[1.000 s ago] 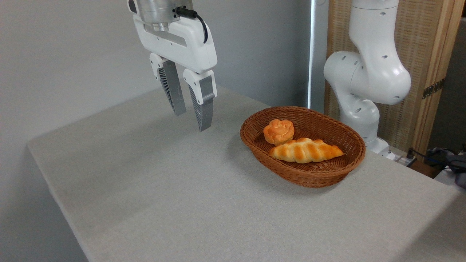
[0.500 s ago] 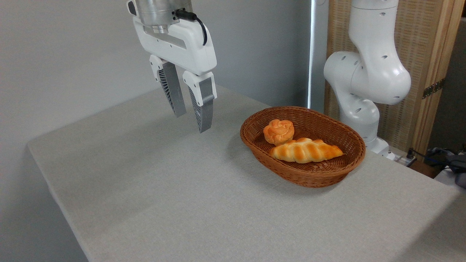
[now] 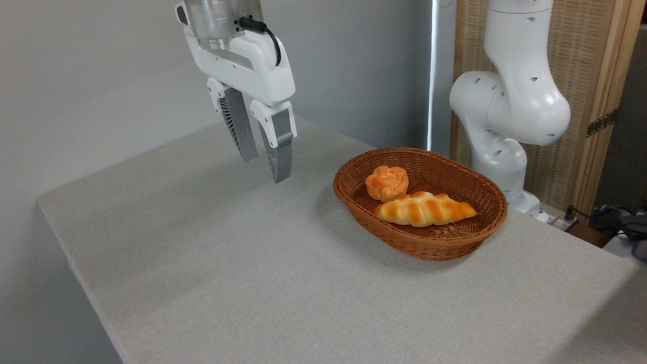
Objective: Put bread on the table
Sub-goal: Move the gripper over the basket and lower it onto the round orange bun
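The gripper (image 3: 264,168) hangs above the far left of the tabletop (image 3: 252,263), fingers pointing down, parted and empty. Well to its right, the bread (image 3: 387,183) sits in the wicker basket (image 3: 445,247), touching the braided loaf (image 3: 423,208).

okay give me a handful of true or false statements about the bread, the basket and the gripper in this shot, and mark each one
1. The round bun lies inside the wicker basket. True.
2. The gripper is holding the bun. False: it hangs empty above the table, left of the basket, fingers apart.
3. The braided loaf lies in the basket, touching the bun. True.
4. The braided loaf sits on the table cloth. False: it is in the basket.
5. The basket holds three pieces of bread. False: only two show.
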`<act>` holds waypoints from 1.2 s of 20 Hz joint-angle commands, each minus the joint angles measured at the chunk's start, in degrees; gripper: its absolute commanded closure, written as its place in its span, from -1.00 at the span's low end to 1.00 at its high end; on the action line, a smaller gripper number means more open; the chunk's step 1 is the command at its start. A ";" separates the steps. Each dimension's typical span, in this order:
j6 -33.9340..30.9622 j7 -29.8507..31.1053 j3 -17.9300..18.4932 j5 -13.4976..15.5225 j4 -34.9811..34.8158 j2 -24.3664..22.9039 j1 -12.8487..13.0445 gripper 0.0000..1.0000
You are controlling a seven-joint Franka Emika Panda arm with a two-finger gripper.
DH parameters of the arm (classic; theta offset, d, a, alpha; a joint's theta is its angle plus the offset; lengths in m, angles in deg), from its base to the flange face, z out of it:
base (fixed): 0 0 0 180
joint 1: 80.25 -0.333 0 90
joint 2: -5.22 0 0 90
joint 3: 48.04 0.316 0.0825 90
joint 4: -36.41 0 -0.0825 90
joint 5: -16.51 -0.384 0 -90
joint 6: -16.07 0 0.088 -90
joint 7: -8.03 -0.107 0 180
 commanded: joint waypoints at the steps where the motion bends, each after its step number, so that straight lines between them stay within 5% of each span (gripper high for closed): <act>1: -1.62 2.46 -0.32 0.82 0.00 -0.61 0.13 -1.00; 9: -1.80 3.17 -0.58 1.00 -5.44 -5.61 2.50 -1.00; 16: -1.71 -3.85 -0.49 0.83 -15.19 -14.31 4.87 -1.00; 24: -1.79 -7.56 5.47 0.21 -28.64 -26.18 15.05 -1.00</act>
